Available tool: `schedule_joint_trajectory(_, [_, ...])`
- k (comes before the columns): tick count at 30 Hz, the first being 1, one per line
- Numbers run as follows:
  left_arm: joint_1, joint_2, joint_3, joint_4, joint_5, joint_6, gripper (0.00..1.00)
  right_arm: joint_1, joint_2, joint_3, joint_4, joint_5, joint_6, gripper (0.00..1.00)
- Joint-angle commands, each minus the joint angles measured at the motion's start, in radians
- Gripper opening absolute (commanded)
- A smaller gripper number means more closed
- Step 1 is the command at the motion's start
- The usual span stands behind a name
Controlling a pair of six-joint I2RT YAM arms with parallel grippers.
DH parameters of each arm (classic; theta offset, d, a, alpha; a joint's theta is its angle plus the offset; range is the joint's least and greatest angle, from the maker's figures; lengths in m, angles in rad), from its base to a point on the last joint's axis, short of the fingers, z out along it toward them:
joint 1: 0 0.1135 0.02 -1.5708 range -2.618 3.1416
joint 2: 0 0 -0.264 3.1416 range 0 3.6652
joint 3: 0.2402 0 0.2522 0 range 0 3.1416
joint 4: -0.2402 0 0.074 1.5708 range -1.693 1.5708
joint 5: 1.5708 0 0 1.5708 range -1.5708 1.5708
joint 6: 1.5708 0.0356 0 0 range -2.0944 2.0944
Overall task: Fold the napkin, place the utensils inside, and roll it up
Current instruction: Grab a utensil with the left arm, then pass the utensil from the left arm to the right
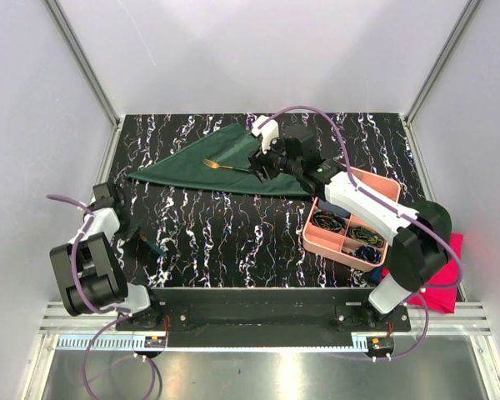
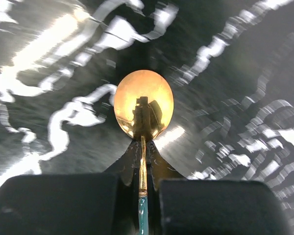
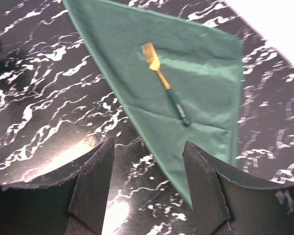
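Black white-veined marble counter [image 1: 233, 233]; we see a soft dark-green napkin [image 1: 183, 175] folded triangular at far centre, gold fork [image 1: 221, 167] on it. Left hand [image 2: 143, 161] low, clamped on shiny spoon [image 2: 143, 100]; right hand [image 3: 148, 147] spread wide over napkin.

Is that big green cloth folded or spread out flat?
Folded. The napkin lies as a flat triangle rather than a square, one edge looks doubled, and a gold fork rests on top.
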Motion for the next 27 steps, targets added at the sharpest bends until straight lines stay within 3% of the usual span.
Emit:
schedule_joint_trajectory(1, [-0.041,-0.095,-0.02,0.098,0.175,-0.005,0.0,0.007,0.041,0.033,0.027,-0.096,0.061,0.66])
schedule_joint_trajectory(9, [-0.135,-0.219,-0.042,0.259,0.378,-0.022,0.0,0.084,0.129,0.02,0.039,-0.226,0.193,0.63])
schedule_joint_trajectory(13, [-0.162,-0.309,-0.091,0.406,0.546,-0.063,0.0,0.132,0.166,0.0,0.143,-0.329,0.309,0.63])
schedule_joint_trajectory(17, [-0.178,-0.349,-0.158,0.693,0.735,-0.151,0.0,0.155,0.192,-0.042,0.307,-0.427,0.517,0.63])
schedule_joint_trajectory(19, [-0.184,-0.352,-0.181,0.811,0.83,-0.236,0.0,0.158,0.21,-0.06,0.467,-0.481,0.613,0.62])
schedule_joint_trajectory(20, [-0.187,-0.352,-0.209,0.937,0.855,-0.267,0.0,0.158,0.237,-0.063,0.507,-0.49,0.682,0.62])
schedule_joint_trajectory(27, [-0.196,-0.332,-0.293,1.398,0.973,-0.535,0.0,0.172,0.308,-0.013,0.599,-0.525,0.767,0.6])
